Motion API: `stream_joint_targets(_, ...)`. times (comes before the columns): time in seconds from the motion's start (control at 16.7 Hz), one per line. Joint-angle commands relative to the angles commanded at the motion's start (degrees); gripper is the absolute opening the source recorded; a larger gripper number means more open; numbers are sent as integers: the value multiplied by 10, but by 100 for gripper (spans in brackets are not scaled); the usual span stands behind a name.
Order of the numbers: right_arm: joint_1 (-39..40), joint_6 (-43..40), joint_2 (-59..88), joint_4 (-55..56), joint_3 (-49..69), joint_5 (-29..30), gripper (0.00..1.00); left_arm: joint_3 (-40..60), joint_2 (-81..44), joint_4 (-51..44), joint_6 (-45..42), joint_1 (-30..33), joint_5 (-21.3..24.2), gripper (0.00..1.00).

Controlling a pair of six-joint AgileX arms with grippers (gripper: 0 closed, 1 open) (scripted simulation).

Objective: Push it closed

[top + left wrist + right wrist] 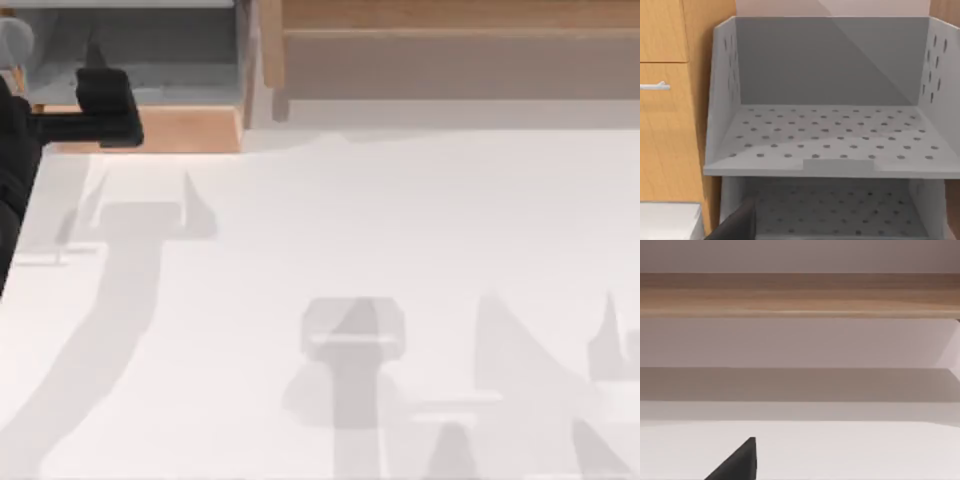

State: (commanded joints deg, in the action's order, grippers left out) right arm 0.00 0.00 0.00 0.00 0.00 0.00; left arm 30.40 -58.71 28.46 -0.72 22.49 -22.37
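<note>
The door panel (269, 45) shows edge-on in the top view as a narrow orange-brown strip. It stands out from the cabinet front toward the table, between the open drawer and the shelf. My left gripper (108, 105) hangs over the drawer's front left part, well to the left of the door and apart from it. A dark part of my right gripper (738, 464) shows in the right wrist view, above the white tabletop and facing the shelf.
The drawer (160, 131) is pulled out at the back left, wood-fronted, with grey perforated walls (722, 100). A wood cabinet side with a small handle (655, 86) stands beside it. The long wooden shelf board (460, 18) spans the back right. The white tabletop (400, 220) lies in front.
</note>
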Motion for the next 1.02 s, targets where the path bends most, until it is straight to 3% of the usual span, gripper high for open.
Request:
stream_joint_targets(0.3,0,0,0,0,0,0,100,50,-95,47,-2,39,-34,100)
stream_joint_targets(0.66,0,0,0,0,0,0,100,48,-97,51,-8,31,-29,100)
stream_joint_targets(0.84,0,0,0,0,0,0,100,40,-116,88,-56,-19,16,100)
stream_joint_targets(1.02,0,0,0,0,0,0,100,27,-151,154,-141,-107,97,100)
